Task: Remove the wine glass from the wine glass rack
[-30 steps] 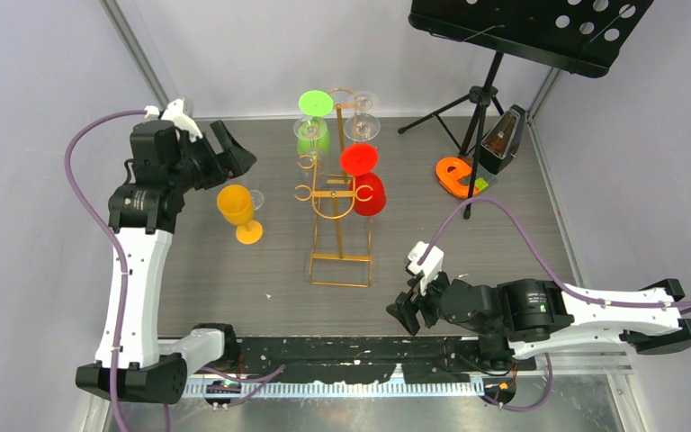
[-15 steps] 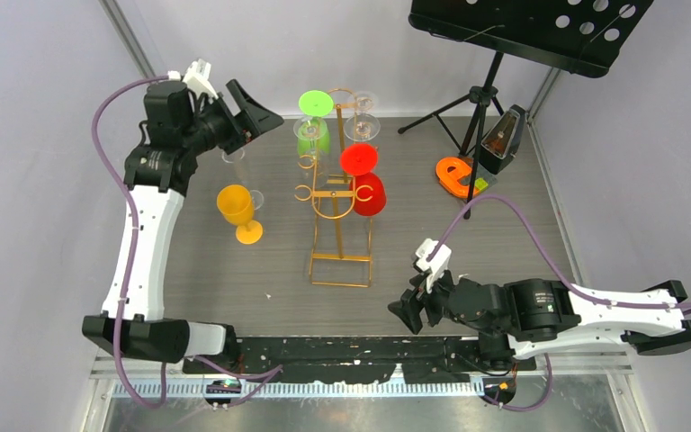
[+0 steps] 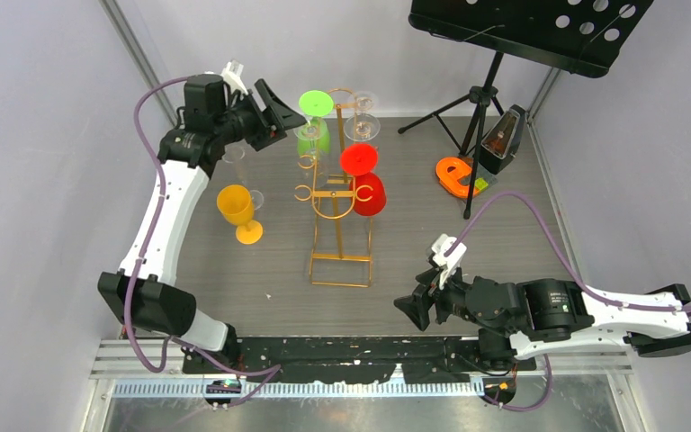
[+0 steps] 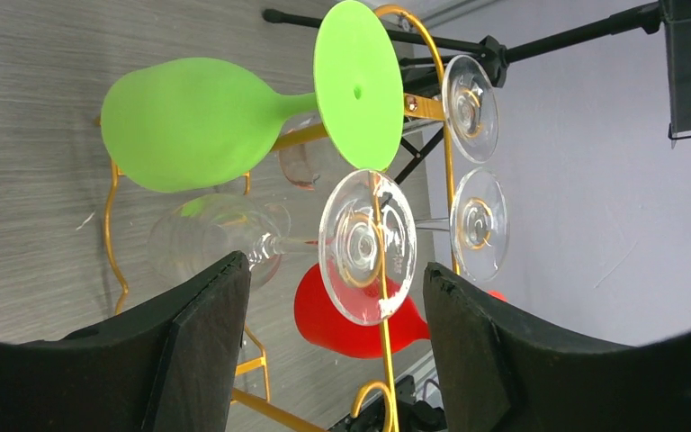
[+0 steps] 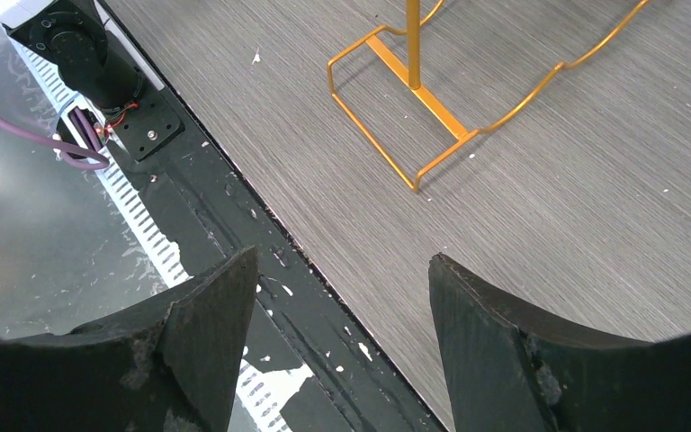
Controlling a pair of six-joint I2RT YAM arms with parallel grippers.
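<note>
The gold wire wine glass rack (image 3: 340, 196) stands mid-table. A green glass (image 3: 313, 126), a red glass (image 3: 366, 184) and clear glasses (image 3: 361, 119) hang on it. My left gripper (image 3: 276, 110) is open, just left of the green glass at the top of the rack. In the left wrist view a clear wine glass (image 4: 366, 247) hangs from the rack wire (image 4: 381, 351) between and beyond my open fingers (image 4: 202, 351), untouched, with the green glass (image 4: 193, 121) above and the red one (image 4: 337, 319) behind. My right gripper (image 3: 411, 309) is open and empty at the near table edge; its view shows the rack base (image 5: 432, 103).
A yellow glass (image 3: 237, 209) and a clear glass (image 3: 255, 198) stand on the table left of the rack. A black music stand (image 3: 526, 31) on a tripod, a metronome (image 3: 506, 137) and an orange object (image 3: 457, 175) are at the back right.
My left arm has swung up and to the right, from beside the yellow glass to the top of the rack. My right gripper has barely moved.
</note>
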